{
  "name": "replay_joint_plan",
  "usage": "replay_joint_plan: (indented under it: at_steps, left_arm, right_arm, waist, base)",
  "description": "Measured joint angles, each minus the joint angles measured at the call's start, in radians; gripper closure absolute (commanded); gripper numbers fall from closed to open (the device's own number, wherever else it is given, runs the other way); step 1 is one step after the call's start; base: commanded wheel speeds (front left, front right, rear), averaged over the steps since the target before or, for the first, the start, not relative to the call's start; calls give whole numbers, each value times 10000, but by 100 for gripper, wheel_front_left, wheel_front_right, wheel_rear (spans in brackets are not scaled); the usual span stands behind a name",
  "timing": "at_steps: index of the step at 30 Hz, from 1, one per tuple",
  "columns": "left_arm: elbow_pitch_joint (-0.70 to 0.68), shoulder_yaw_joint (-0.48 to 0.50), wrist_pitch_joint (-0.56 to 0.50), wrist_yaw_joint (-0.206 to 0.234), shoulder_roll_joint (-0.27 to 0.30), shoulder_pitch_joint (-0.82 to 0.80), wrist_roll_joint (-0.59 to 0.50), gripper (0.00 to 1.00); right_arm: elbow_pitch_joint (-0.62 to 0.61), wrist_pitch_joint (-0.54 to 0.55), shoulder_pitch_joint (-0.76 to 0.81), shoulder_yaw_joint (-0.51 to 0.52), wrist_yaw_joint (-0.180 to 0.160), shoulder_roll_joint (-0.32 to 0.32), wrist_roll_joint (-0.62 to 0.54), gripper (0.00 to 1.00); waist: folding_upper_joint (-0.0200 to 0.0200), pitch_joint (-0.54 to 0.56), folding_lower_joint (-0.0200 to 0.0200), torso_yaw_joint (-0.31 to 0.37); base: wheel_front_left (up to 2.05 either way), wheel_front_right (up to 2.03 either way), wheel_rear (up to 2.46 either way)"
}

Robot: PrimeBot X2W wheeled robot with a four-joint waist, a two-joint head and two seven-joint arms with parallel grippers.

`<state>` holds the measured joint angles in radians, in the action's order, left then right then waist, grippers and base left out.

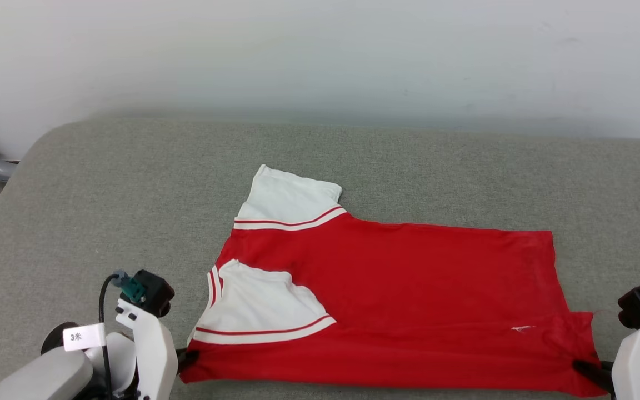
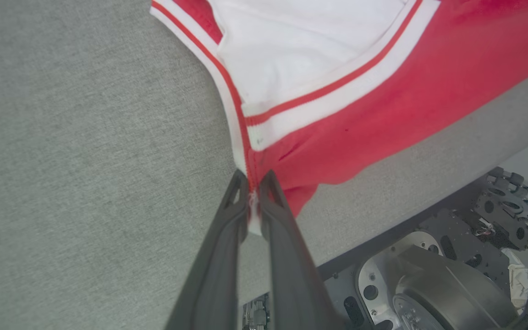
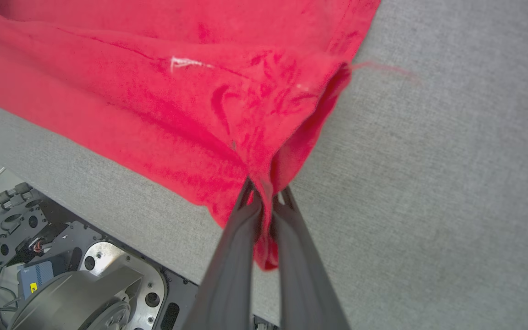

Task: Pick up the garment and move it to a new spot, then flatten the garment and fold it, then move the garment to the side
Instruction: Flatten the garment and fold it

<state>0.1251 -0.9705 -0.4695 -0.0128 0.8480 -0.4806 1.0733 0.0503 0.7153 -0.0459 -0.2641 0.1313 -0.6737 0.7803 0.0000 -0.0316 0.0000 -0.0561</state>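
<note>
The garment (image 1: 409,289) lies spread on the grey padded bench (image 1: 103,194), plain red side up. Its long lower edge runs along the bench's front edge, with 2 white sleeves toward the left end. The left gripper (image 2: 253,183) has its jaws closed on the front-left corner, at the striped trim. The right gripper (image 3: 266,190) has its jaws pinched shut on the bunched red front-right corner.

One garment (image 1: 409,289) is lying on one grey cushion (image 1: 103,183), showing two white sleeves (image 1: 264,303) just beyond the left fingers (image 2: 287,238). Two grippers are gripping it, the left gripper (image 2: 253,179) and the right gripper (image 3: 266,190), each pinching one corner between two fingers.
</note>
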Motion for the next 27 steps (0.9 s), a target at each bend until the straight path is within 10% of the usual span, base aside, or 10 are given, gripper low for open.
replay_joint_plan:
  at_steps: [15, 16, 17, 18, 27]
  left_arm:
    - [1055, -199, 694, 194, -593, 1232, 669, 100]
    - [1137, -190, 754, 180, -644, 1232, 665, 53]
    - [1225, -163, 899, 192, -683, 1233, 629, 0]
    - [1308, -113, 1049, 230, -709, 1233, 570, 0]
    - [943, 222, 1630, 339, -251, 903, 125, 0]
  right_arm:
    - [759, 372, 986, 694, 0, 989, -430, 100]
    - [817, 303, 998, 663, 0, 1041, -449, 100]
    - [825, 151, 1028, 658, 0, 1074, -470, 50]
    - [846, -33, 1046, 698, 0, 1122, -504, 0]
    - [267, -2059, 913, 1415, -2, 1383, -1041, 0]
  waist:
    - [0, -395, 0, -143]
    - [0, -385, 0, -154]
    - [0, -370, 0, -168]
    - [0, -346, 0, -179]
    - [0, 10, -1, -161]
  base:
    - [0, 0, 0]
    - [0, 0, 0]
    - [0, 0, 0]
    - [0, 0, 0]
    - [0, 0, 0]
